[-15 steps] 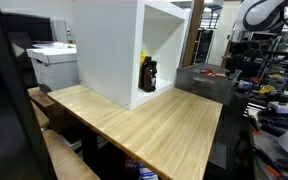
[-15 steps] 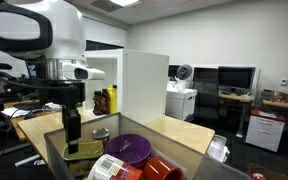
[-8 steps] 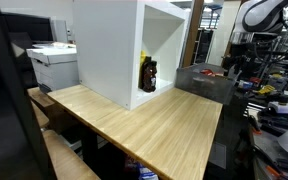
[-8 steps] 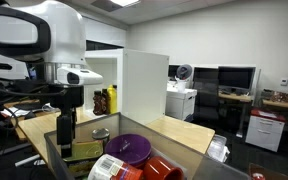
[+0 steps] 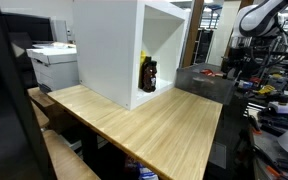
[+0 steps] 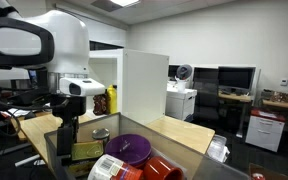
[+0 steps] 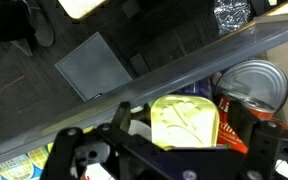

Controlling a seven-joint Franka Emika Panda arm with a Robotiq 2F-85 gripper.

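My gripper (image 7: 169,152) hangs open over a clear plastic bin (image 7: 184,68). A yellow-green flat tin (image 7: 184,120) with an embossed leaf lies in the bin right below, between the spread jaws, and neither finger touches it. In an exterior view the gripper (image 6: 64,146) hovers just left of and above that tin (image 6: 85,151) at the bin's (image 6: 54,152) near corner. A silver-topped can (image 7: 250,84) with a red label sits right beside the tin.
The bin also holds a purple bowl (image 6: 132,147), a red item (image 6: 160,167) and a white-labelled pack (image 6: 104,168). A tall white open cabinet (image 5: 114,50) stands on the wooden table (image 5: 154,120) with dark bottles (image 5: 148,75) inside. Desks and monitors (image 6: 236,78) stand behind.
The jaws have opened wider above the yellow-green tin, which already lay in the bin. The arm has moved down a little.
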